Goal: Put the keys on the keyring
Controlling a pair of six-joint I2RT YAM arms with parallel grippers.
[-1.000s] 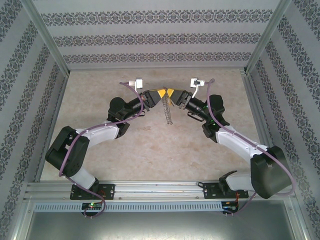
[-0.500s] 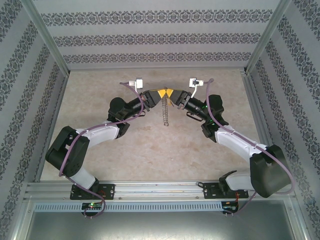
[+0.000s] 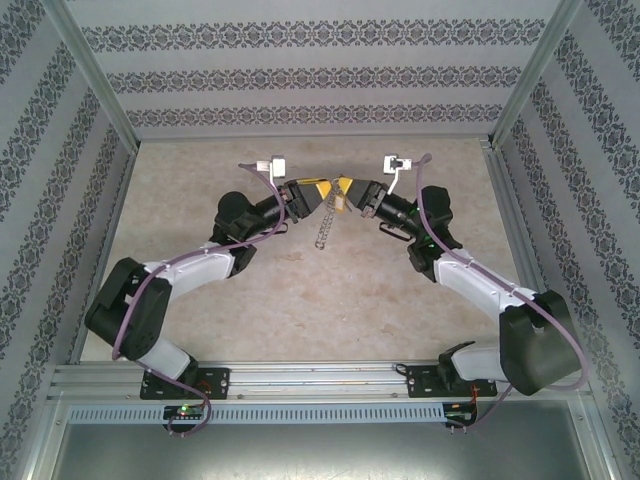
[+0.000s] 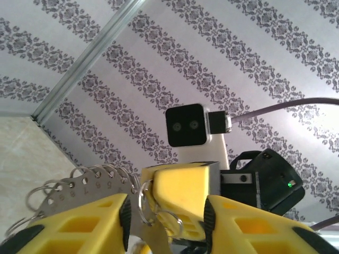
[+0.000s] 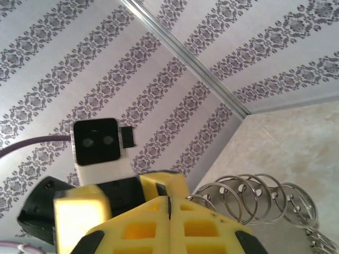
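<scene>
Left gripper (image 3: pixel 322 192): jaws just parted, hold released. Right gripper (image 3: pixel 347 193): just clenched on keyring (image 4: pixel 79 191). Keyring dangles between claws, far centre, above table (image 3: pixel 300 300). Handover likely done; left free for key.

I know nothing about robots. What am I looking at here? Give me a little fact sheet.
Setting: left arm and right arm, tips meeting above the table
Keyring: chain of metal rings hanging from where the tips meet
Left jaws: apart, rings between them
Right jaws: shut, seemingly gripping the keyring's top end
</scene>
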